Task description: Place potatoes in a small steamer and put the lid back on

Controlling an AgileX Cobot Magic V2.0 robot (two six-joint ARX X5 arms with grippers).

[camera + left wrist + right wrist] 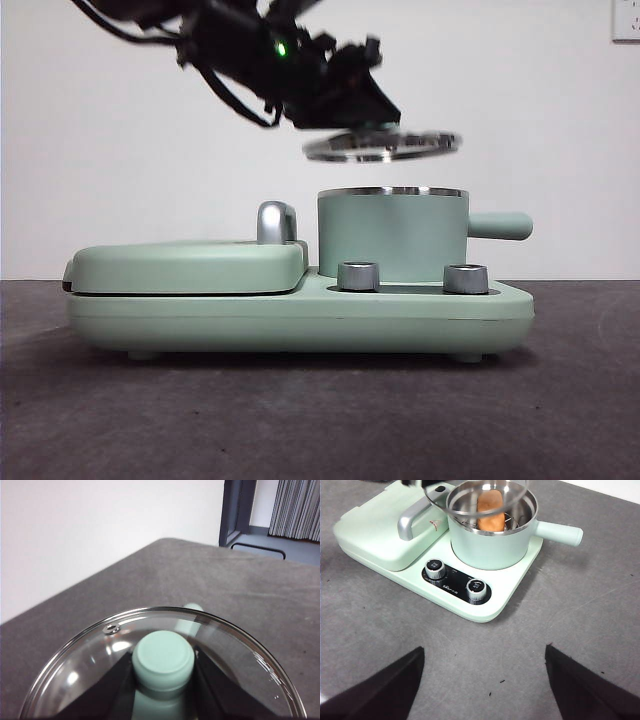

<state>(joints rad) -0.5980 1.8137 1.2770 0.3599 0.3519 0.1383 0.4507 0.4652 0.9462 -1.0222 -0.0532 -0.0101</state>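
- Your first step is done: the orange-brown, egg-shaped potato [490, 511] already lies inside the small mint-green cylindrical steamer pot [392, 233], on the steel rack within it, as the right wrist view shows.
- The pot itself sits on the mint-green cooker base [300, 315], beside the flat mint-green grill cover [185, 265] with its chrome handle [276, 221].
- Your left gripper [163, 666] has its jaws clenched on the mint-green knob [163, 657] of the round glass lid with the steel rim [382, 146].
- The lid hangs above the pot's rim, apart from it and slightly tilted.
- What's left for you: lower the lid, level it, seat it on the rim, then let go.
- Your right gripper [482, 690] waits well back over the dark table [580, 605], jaws spread wide and holding nothing.
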